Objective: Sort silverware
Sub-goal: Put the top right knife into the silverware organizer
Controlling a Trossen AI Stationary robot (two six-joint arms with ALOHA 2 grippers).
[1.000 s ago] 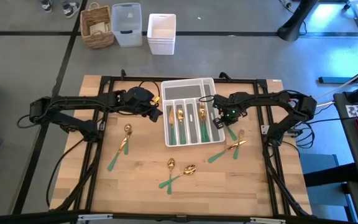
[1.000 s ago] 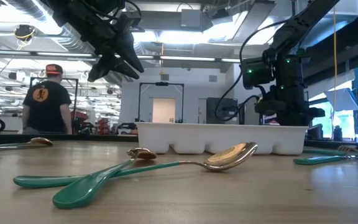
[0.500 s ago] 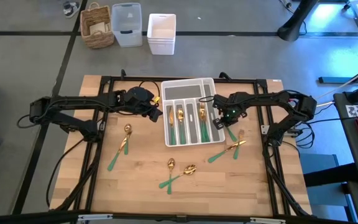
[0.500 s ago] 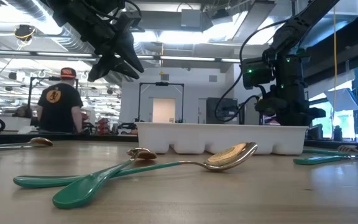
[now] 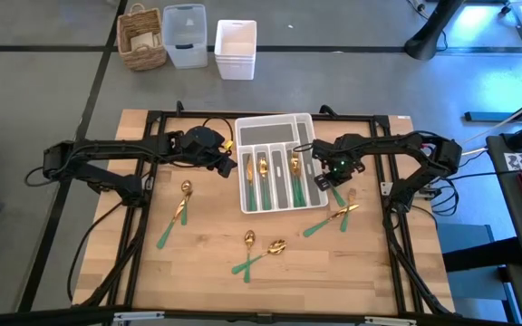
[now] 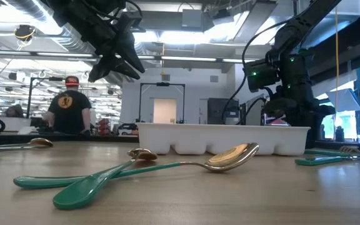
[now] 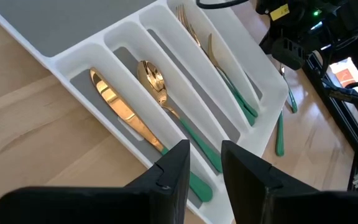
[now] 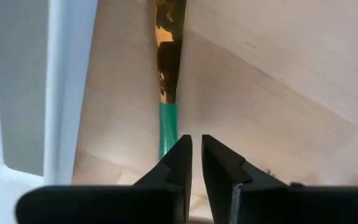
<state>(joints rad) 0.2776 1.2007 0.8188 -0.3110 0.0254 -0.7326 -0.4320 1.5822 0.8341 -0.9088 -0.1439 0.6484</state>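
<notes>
The silverware has gold heads and green handles. Four pieces lie in the slots of the white tray (image 5: 243, 122): a knife (image 7: 120, 109), a spoon (image 7: 157, 84) and forks (image 7: 204, 43). Others lie flat on the wooden table: one spoon (image 5: 181, 204), two crossed spoons (image 5: 261, 249) and a fork crossed with a knife. My left gripper (image 7: 205, 168) hangs open above the tray's left side, holding nothing. My right gripper (image 8: 196, 152) points down beside the tray's right wall (image 8: 67, 74). Its fingers are a narrow gap apart over the green handle of one piece (image 8: 166, 124) lying on the table. My right gripper has nothing in the gap between its fingers. The piece's green handle (image 8: 165, 140) runs behind one fingertip (image 8: 176, 155). I cannot tell whether that finger touches it.
Black frame rails (image 5: 152, 116) run around the table top. A wicker basket (image 5: 143, 36) and white bins (image 5: 236, 47) stand on the floor beyond the far edge. A person (image 6: 70, 109) walks in the room behind. Bare wood lies toward the near edge.
My right gripper has tipped a little at the wrist while staying beside the tray's right wall. My left arm and the silverware have kept still.
</notes>
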